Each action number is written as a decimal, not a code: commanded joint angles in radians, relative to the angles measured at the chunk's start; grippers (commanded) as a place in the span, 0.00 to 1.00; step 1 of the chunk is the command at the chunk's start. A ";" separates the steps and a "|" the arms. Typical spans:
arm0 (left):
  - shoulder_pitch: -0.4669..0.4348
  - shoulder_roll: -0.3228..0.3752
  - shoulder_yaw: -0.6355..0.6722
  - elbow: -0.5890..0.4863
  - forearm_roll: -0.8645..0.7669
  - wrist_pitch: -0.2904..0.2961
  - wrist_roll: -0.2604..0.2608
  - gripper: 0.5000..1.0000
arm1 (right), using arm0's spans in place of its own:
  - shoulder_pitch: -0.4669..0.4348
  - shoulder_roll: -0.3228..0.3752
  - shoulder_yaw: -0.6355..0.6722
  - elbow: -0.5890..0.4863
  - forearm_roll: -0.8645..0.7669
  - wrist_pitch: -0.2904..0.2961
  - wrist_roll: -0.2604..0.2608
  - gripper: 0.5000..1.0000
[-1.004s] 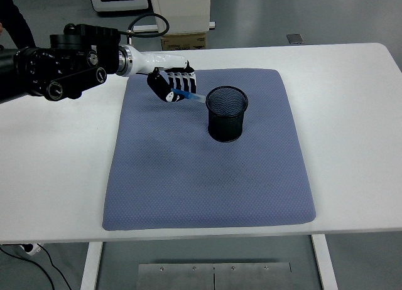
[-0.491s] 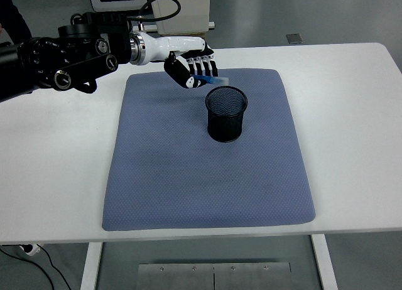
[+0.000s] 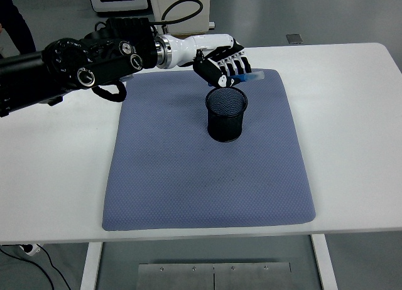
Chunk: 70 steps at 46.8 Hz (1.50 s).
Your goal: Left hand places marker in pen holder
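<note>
A black mesh pen holder (image 3: 227,114) stands upright on the blue-grey mat (image 3: 207,171), toward its far middle. My left hand (image 3: 223,69) hovers just above and behind the holder's rim, fingers curled around a blue marker (image 3: 249,78). The marker lies nearly level, its free end sticking out to the right past the fingers. The black left arm (image 3: 75,61) reaches in from the left edge. The holder's inside looks dark; I cannot tell what is in it.
The mat covers the middle of the white table (image 3: 352,114). Beyond the far edge are a white cabinet (image 3: 179,7) and a cardboard box. A dark sleeve (image 3: 16,20) of a person shows at the top left.
My left hand has carried the marker rightward and up, from left of the holder to a spot over its far rim. The holder has not moved.
</note>
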 commanded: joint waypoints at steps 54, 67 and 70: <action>0.057 -0.015 -0.037 -0.003 -0.162 -0.003 -0.003 1.00 | 0.000 0.000 0.000 0.000 0.000 0.000 0.000 1.00; 0.068 0.083 -0.107 0.006 -0.233 0.001 -0.005 1.00 | 0.000 0.000 0.000 0.000 0.000 0.000 0.000 1.00; 0.082 0.108 -0.109 0.017 -0.233 0.001 -0.003 1.00 | 0.000 0.000 0.000 0.000 0.000 0.000 0.000 1.00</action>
